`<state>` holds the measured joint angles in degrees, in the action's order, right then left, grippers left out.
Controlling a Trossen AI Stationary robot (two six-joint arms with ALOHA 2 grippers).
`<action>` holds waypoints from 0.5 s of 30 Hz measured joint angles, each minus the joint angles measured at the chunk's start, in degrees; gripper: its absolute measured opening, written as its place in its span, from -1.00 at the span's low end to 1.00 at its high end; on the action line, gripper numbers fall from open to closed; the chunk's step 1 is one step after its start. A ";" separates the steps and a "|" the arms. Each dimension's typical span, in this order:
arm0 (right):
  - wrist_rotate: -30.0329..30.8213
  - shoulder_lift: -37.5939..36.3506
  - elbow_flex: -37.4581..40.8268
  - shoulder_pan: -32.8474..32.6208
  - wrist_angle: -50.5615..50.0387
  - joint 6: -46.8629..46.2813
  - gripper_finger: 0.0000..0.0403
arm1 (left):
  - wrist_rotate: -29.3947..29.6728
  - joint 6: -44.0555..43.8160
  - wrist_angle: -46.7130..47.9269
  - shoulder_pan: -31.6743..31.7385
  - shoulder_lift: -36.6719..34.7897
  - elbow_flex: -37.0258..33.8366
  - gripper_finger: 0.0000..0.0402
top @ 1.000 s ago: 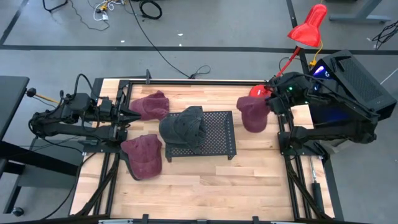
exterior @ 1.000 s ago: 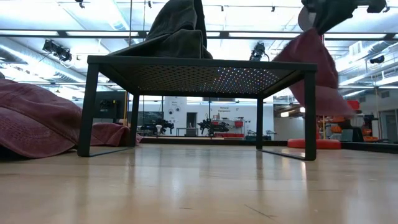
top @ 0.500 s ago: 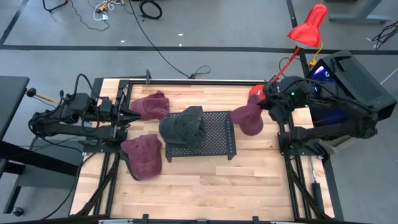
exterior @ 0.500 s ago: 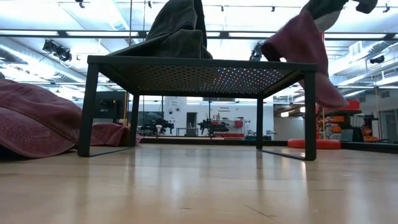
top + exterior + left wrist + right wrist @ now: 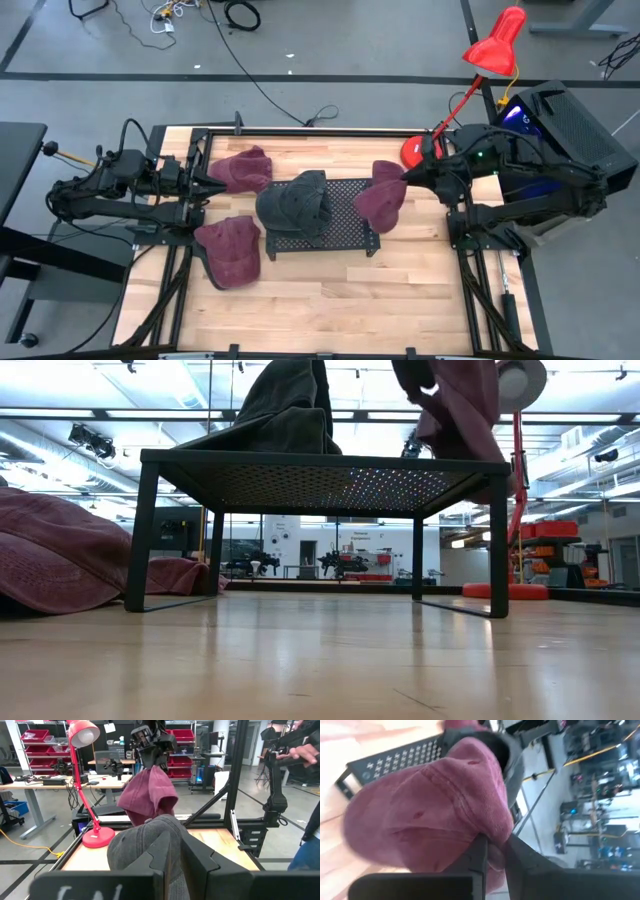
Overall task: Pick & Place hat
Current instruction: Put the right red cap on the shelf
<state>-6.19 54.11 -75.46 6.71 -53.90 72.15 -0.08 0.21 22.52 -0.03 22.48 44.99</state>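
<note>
High view shows the right gripper (image 5: 404,179) pinched shut on a maroon hat (image 5: 380,200), which hangs from it over the right end of the black mesh rack (image 5: 350,232). Holding it by one edge lets the crown droop clear of the fingers, likely so it can be lowered onto the rack's free half. A grey hat (image 5: 295,203) already sits on the rack's left end, so the drop spot is narrow and the two could overlap. In the low view the held hat (image 5: 462,405) dangles above the rack top (image 5: 320,458), not yet resting on it. Two more maroon hats (image 5: 240,169) (image 5: 230,251) lie on the table by the left gripper (image 5: 205,181), which waits there closed and empty. A red lamp (image 5: 497,44) stands behind the right arm, close to its path.
</note>
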 joint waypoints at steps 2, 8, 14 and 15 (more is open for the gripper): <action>-1.37 0.00 0.00 -0.21 1.96 0.03 -0.82 | 0.00 -0.02 0.02 0.00 0.02 0.00 -0.76; -8.67 0.40 0.00 -0.21 7.27 -1.55 -0.82 | 0.01 0.00 0.00 0.02 0.01 0.00 -0.76; -12.88 2.22 0.00 -0.21 8.42 -2.68 -0.82 | 0.02 -0.02 0.00 0.02 0.00 0.00 -0.76; -12.86 2.74 0.00 -0.21 8.40 -2.68 -0.82 | 0.02 0.00 0.02 0.00 0.02 0.00 -0.76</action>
<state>-19.05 56.85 -75.46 6.50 -45.49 69.47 -0.05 0.21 22.55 -0.03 22.50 44.99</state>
